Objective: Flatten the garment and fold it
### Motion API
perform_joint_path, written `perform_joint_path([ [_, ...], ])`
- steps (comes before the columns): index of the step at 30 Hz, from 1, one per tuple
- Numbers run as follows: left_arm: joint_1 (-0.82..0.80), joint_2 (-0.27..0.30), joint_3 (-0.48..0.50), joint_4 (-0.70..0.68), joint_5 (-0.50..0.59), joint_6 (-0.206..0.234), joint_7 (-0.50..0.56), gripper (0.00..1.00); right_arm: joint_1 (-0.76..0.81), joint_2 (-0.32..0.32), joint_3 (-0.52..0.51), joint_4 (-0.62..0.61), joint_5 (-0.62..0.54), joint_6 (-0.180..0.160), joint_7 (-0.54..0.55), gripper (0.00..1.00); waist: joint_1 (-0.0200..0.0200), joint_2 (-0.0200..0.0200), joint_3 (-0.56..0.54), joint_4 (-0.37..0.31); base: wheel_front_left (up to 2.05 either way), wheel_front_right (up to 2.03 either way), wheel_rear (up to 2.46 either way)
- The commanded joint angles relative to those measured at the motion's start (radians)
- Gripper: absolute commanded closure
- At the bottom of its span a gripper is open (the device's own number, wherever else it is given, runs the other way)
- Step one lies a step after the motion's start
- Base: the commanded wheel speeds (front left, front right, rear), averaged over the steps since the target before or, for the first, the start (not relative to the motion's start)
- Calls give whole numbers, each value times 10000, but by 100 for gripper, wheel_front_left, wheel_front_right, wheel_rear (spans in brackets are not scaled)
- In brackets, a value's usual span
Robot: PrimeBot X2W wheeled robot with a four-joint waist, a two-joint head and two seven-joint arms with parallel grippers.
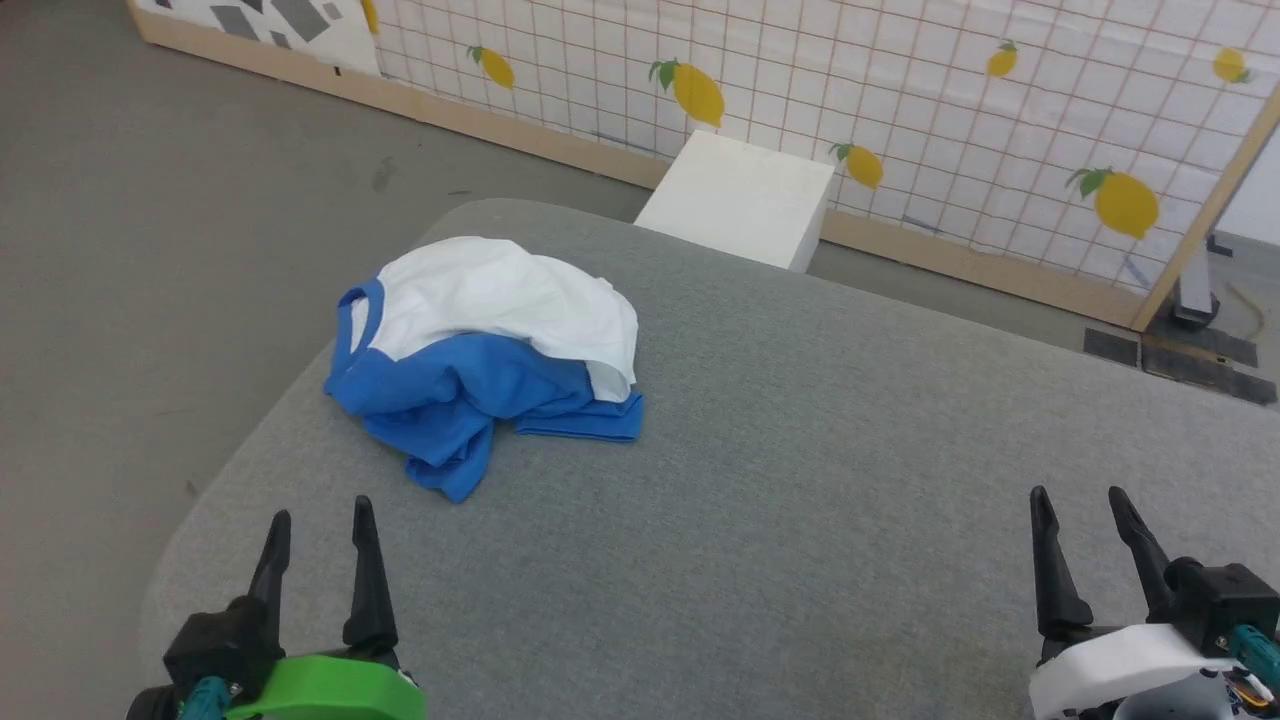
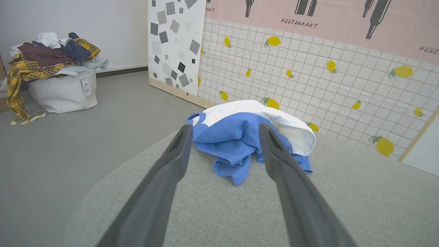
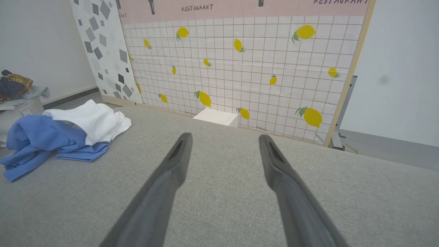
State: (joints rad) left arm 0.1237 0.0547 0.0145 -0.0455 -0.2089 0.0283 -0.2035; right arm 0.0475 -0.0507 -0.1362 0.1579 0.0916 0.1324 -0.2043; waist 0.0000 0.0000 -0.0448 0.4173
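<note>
The garment [image 1: 490, 350] lies bunched in a heap on the grey padded table [image 1: 800, 480], toward its far left corner, white body on top and blue sleeves spilling toward me. It fills the middle of the left wrist view as the garment [image 2: 240, 137], and sits at the left edge of the right wrist view as the garment [image 3: 61, 133]. My left gripper [image 1: 320, 515] stands open at the near left, a short way from the heap, holding nothing. Near the table's right side my right gripper [image 1: 1080, 495] is open and empty, far from the cloth.
A white box [image 1: 740, 200] stands on the floor behind the table, against a lemon-patterned tiled panel [image 1: 950, 120]. A white laundry bag heaped with clothes [image 2: 55, 79] sits on the floor far to the left. The table's left corner [image 1: 190, 540] is rounded and drops to grey floor.
</note>
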Motion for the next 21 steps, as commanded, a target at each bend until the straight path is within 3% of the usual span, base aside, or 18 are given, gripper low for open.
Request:
perform_joint_path([
  [1, 123, -37, 25, -121, -160, -9, -111, 0, 131, 3, -57, 61, 112, -14, -106, 0, 0, 0, -12, 128, 0, 0, 0],
  [10, -629, 4, -14, -666, -1062, -333, -157, 0, 150, 4, -431, 159, 199, -15, -291, 0, 0, 0, 266, 374, 0, 0, 0],
  [14, -1685, 383, 133, -1249, -1582, -407, 879, 0, 187, 4, -604, 205, 258, -16, -373, 0, 0, 0, 436, 473, 0, 0, 0],
  [19, -3615, 1315, 222, -1551, -2030, -434, 2989, 0, 110, 5, -751, 214, 206, -16, -477, 0, 0, 0, 764, 487, 0, 0, 0],
  [21, -4573, 1340, 359, -1456, -2721, -352, 3857, 0, 61, 5, -840, 204, 159, -17, -518, 0, 0, 0, 910, 484, 0, 0, 0],
])
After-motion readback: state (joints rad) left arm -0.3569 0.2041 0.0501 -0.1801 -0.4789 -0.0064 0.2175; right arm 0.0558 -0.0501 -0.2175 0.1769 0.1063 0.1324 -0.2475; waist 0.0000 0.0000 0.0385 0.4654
